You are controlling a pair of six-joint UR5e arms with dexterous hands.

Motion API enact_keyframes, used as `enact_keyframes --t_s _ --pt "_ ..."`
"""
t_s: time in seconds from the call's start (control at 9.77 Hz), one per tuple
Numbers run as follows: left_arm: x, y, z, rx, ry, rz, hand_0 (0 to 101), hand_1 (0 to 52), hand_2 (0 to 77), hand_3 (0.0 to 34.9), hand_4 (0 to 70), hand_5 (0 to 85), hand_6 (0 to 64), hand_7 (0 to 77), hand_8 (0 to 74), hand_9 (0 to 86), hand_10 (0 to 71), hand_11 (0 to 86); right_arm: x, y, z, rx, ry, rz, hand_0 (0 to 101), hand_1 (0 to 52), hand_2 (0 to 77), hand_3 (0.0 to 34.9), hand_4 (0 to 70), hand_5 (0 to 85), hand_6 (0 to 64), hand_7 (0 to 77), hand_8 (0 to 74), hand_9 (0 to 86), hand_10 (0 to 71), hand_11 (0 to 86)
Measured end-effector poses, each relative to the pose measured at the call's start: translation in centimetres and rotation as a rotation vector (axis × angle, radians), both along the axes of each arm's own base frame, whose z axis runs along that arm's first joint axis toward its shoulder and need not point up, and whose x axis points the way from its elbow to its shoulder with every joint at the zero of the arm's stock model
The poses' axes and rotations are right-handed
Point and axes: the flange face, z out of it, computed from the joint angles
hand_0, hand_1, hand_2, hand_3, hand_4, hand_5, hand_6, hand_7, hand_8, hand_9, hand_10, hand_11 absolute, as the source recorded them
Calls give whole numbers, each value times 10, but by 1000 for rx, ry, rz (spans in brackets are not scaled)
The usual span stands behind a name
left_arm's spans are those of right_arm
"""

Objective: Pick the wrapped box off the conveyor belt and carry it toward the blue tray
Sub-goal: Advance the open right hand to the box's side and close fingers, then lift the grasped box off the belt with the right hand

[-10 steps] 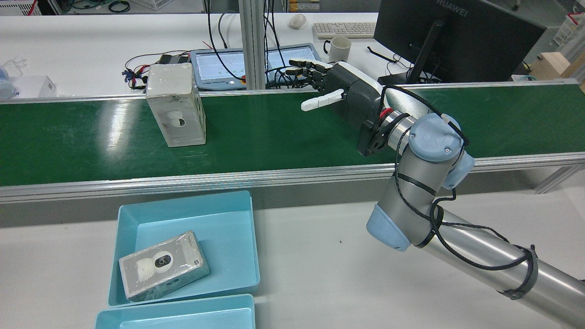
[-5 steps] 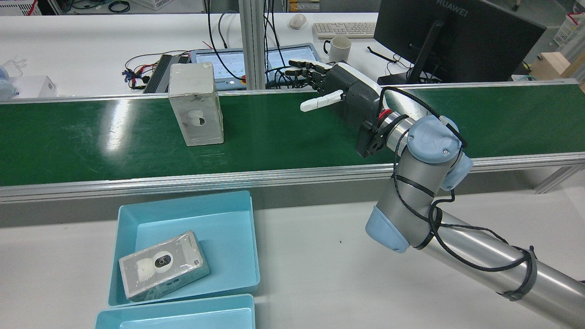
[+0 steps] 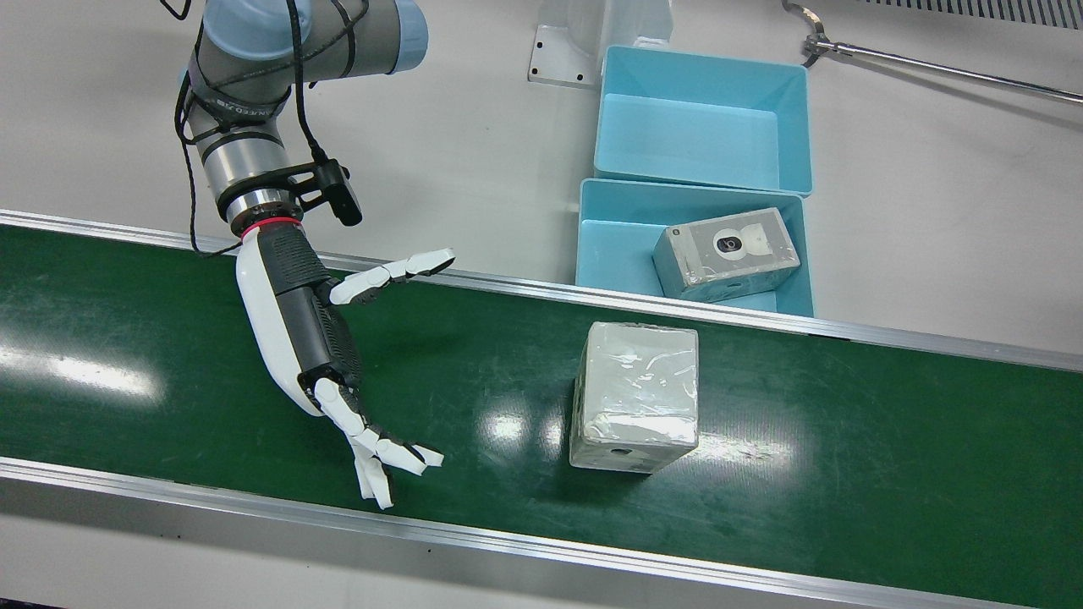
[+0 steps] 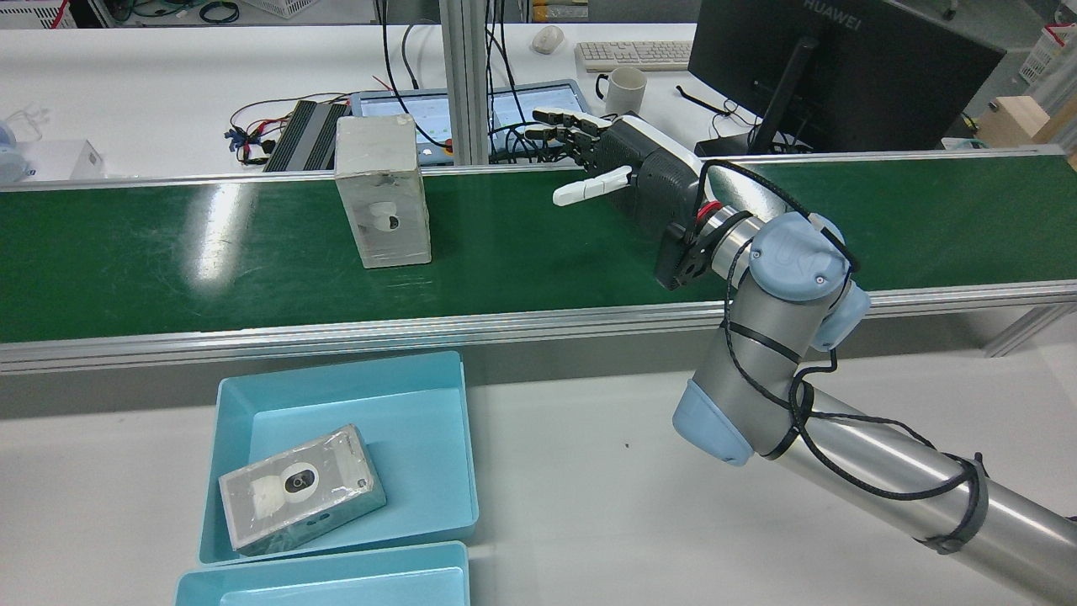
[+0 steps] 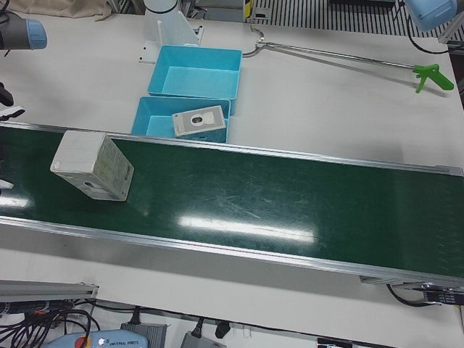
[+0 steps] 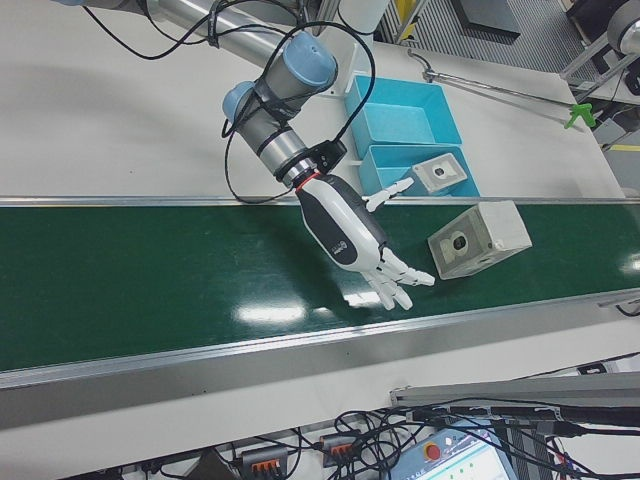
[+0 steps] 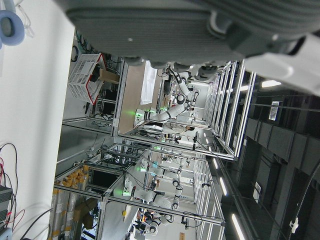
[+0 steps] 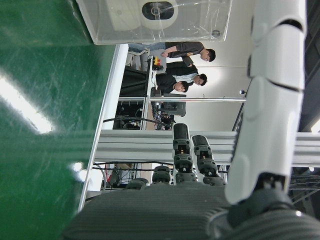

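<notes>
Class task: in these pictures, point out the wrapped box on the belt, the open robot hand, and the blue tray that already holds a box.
wrapped box [image 3: 640, 382]: front view, its top face.
right hand [image 3: 311, 331]: front view, the back of the palm.
blue tray [image 4: 421, 438]: rear view, bare floor beside the box inside.

Bare belt [image 3: 499, 364] separates right hand [image 3: 317, 338] and wrapped box [image 3: 634, 397].
</notes>
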Motion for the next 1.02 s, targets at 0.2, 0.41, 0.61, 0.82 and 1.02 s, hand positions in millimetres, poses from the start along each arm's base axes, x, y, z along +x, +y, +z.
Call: enact_keyframes --t_s 0.2,0.41,0.61,0.82,1.02 --pt "0 0 0 0 0 0 0 0 11 0 0 11 0 5 5 0 0 5 -4 1 1 -3 0 2 464 115 87 0 115 136 76 213 38 44 0 11" --pt "0 0 0 0 0 0 0 0 11 0 0 11 5 5 5 5 0 5 -17 -3 -5 -6 -5 5 468 131 87 0 109 136 76 202 38 44 0 11" --pt "0 0 0 0 0 0 0 0 11 0 0 11 5 5 5 0 0 5 -29 -7 -18 4 -3 6 468 131 87 0 109 136 76 196 38 44 0 11" --pt "0 0 0 0 0 0 0 0 5 0 0 11 0 5 5 0 0 5 -41 -11 -27 10 5 3 476 131 98 0 109 136 76 202 38 44 0 11" --pt "0 0 0 0 0 0 0 0 11 0 0 11 5 5 5 0 0 5 -56 -12 -34 8 8 -4 475 131 98 0 109 136 76 202 38 44 0 11"
